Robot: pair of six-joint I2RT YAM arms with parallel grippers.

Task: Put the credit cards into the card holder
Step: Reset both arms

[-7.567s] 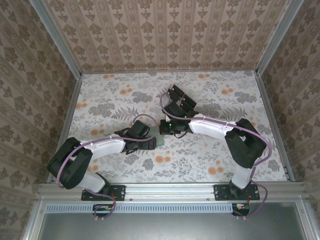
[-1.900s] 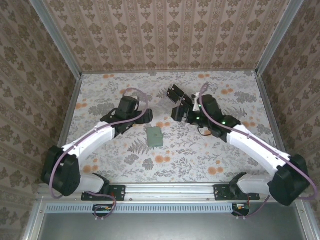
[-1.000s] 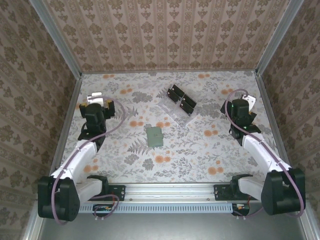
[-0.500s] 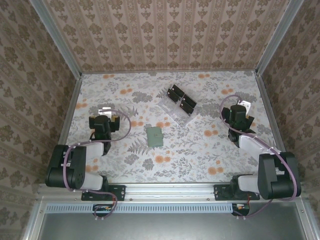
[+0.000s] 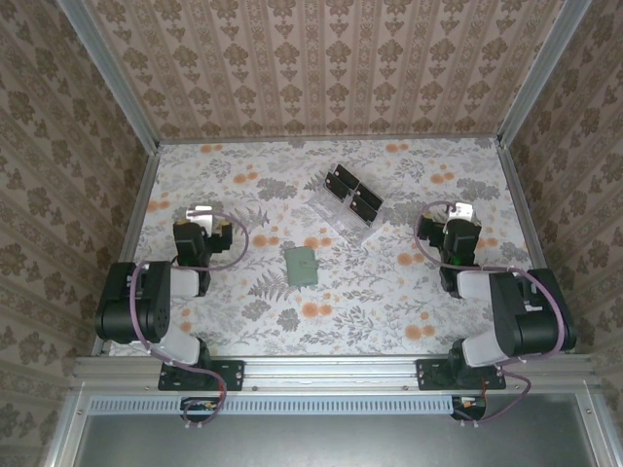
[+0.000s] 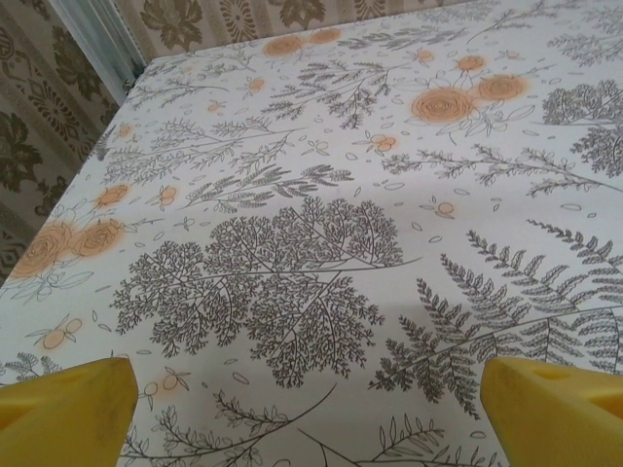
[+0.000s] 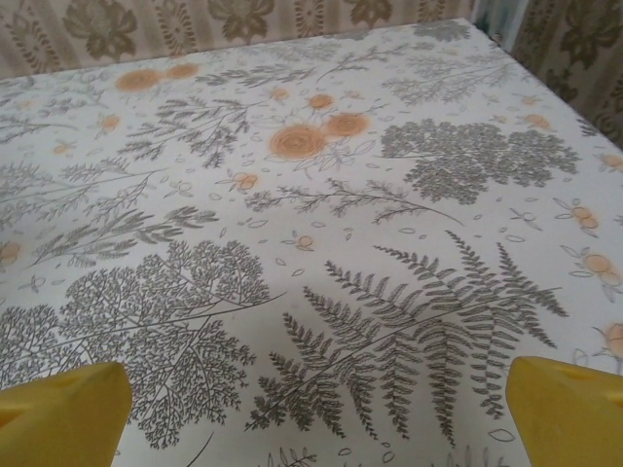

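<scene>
- Top view: the left end effector [image 5: 199, 216] sat at the left of the frame and the right end effector [image 5: 458, 214] at the right. Each arm was folded close to its own base, a posture that left the middle of the table [image 5: 389, 292] unobstructed
- Left wrist view: the yellow fingertips [image 6: 63, 409] stood in opposite lower corners of the frame. The jaws were therefore spread wide, with nothing but the flower-patterned table surface between them
- Right wrist view: the fingertips [image 7: 58, 409] were likewise set far apart over bare table, so this end effector was also open and empty
- The card holder [image 5: 301, 265] lay flat near the centre of the top view, between the two arms and plausibly within reach of either. Whether it already contained a card could not be told
- The credit cards [image 5: 352, 192] rested as a dark group in a clear tray [image 5: 336, 212] above and right of centre, set diagonally and apart from the card holder. The tray appeared to keep them gathered for picking
- Judged status: the cards visible in the tray had not yet been transferred, and neither end effector was near them
</scene>
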